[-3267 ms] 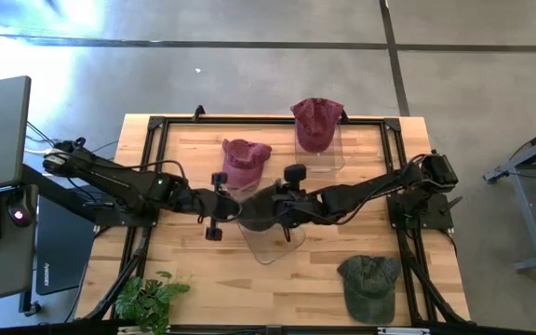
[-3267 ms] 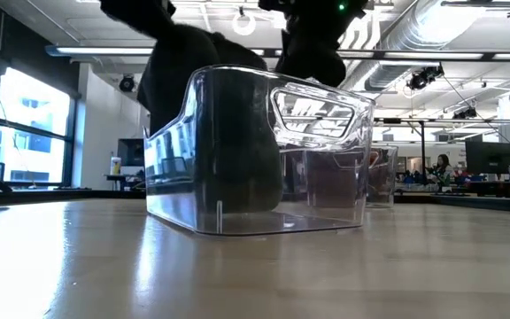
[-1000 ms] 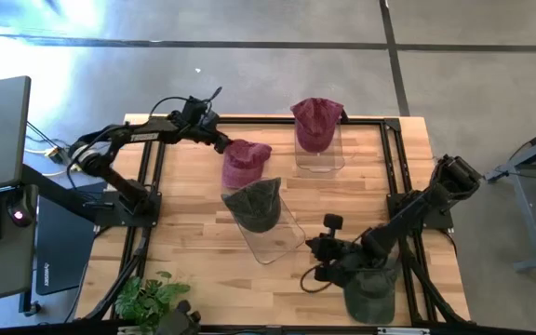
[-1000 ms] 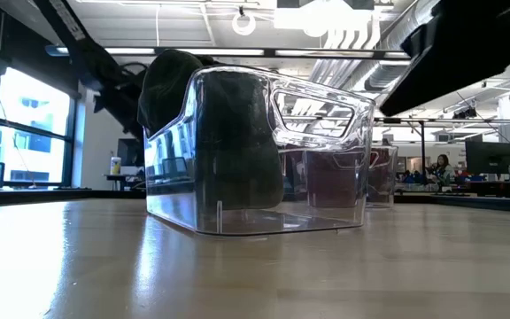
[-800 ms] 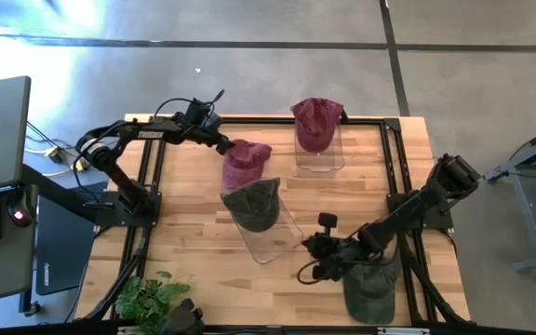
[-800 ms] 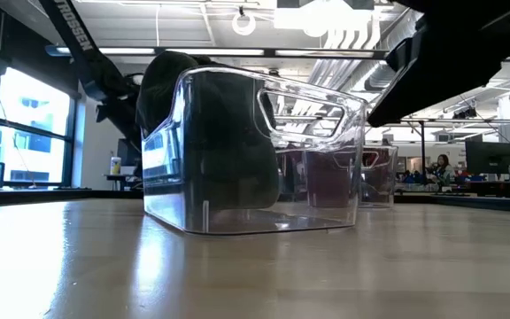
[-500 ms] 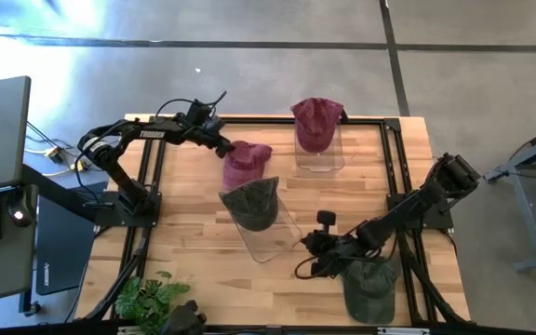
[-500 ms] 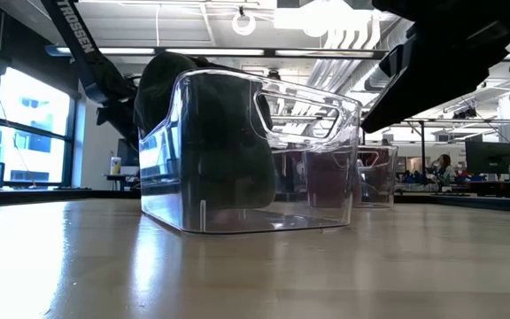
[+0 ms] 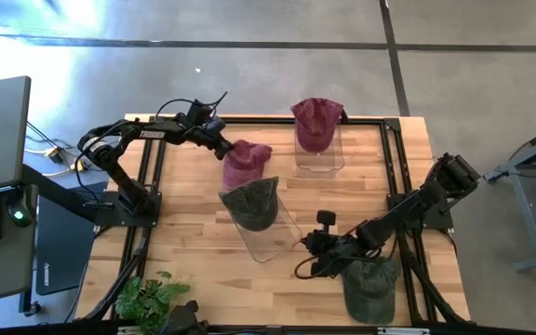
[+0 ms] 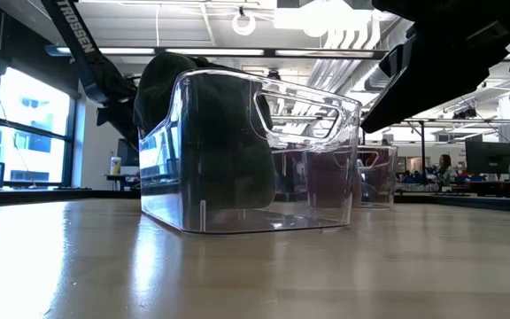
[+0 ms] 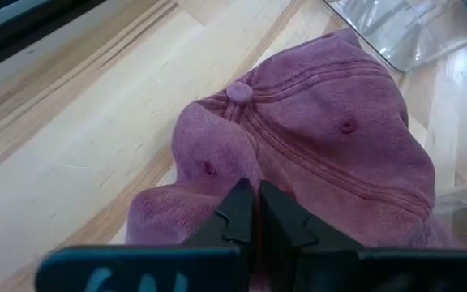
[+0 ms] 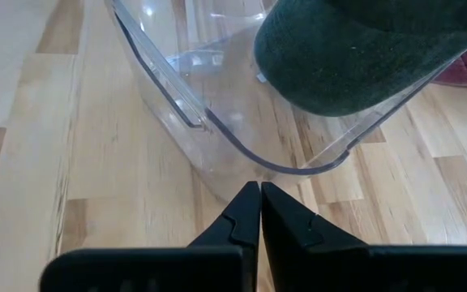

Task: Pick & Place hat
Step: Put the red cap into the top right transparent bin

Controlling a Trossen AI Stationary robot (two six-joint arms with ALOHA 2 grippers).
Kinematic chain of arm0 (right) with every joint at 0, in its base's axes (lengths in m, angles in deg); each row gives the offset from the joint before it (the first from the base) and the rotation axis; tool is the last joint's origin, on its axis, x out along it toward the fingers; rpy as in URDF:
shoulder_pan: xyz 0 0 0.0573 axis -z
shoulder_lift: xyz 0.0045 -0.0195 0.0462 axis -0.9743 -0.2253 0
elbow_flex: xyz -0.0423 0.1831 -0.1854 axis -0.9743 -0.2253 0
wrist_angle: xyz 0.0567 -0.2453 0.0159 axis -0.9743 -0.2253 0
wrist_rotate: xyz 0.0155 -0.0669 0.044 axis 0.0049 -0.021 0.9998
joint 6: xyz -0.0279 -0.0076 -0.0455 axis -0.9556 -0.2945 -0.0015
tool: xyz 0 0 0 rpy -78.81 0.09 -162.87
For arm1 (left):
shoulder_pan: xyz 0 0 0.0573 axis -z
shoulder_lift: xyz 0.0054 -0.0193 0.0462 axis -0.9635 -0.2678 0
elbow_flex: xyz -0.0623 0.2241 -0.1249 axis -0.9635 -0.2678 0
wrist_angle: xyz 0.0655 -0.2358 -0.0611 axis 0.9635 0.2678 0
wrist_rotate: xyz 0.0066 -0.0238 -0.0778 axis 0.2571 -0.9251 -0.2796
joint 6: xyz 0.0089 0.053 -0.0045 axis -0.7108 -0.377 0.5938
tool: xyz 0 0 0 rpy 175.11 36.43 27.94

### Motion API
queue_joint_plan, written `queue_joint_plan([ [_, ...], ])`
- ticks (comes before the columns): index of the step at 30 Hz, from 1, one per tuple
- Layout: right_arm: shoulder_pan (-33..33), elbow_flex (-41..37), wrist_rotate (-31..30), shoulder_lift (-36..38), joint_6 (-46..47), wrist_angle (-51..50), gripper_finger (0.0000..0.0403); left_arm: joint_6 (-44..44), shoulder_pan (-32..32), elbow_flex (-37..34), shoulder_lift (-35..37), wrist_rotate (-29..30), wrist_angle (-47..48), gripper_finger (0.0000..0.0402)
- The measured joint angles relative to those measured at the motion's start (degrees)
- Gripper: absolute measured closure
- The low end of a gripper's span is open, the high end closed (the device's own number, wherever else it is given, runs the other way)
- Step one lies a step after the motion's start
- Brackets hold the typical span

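My left pincer (image 11: 255,212) is shut on the edge of the maroon cloth cap (image 9: 246,162) lying on the table's far left. I judge the pick begun (lift comes next). My right pincer (image 12: 259,212), fingers together, waits beside the clear plastic bin (image 12: 209,122) holding a dark green cap (image 9: 252,202). "TROSSEN" reads along my left arm (image 10: 75,31).

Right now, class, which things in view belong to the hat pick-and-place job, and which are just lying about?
Job: maroon hat, left end effector shut on it, dark green hat in clear bin, second maroon hat, olive hat.
Lying about: potted plant, laptop.
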Motion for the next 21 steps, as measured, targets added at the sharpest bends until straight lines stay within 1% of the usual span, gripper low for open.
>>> queue_joint_plan([
  [4,0.0,0.0,0.0,0.0,0.0,0.0,0.0396,0.0,0.0,0.0,1.0,0.2,0.4,0.0390],
  [6,0.0,0.0,0.0,0.0,0.0,0.0,0.0399,-0.4,0.0,0.1,2.4,1.3,0.2,0.0396],
  [9,0.0,0.0,0.0,0.0,-0.8,0.0,0.0401,-1.2,0.0,0.7,5.7,3.8,2.0,0.0397],
  [13,0.0,0.0,-0.2,0.0,-1.1,0.0,0.0397,-4.6,0.5,1.4,11.8,7.2,3.8,0.0399],
  [16,0.0,0.0,-1.9,0.0,-2.6,0.0,0.0394,-8.4,2.3,1.4,16.3,12.6,5.4,0.0400],
  [21,0.5,0.1,-9.8,1.9,-7.7,-0.2,0.0401,-15.6,7.6,1.4,22.9,25.3,7.3,0.0401],
])
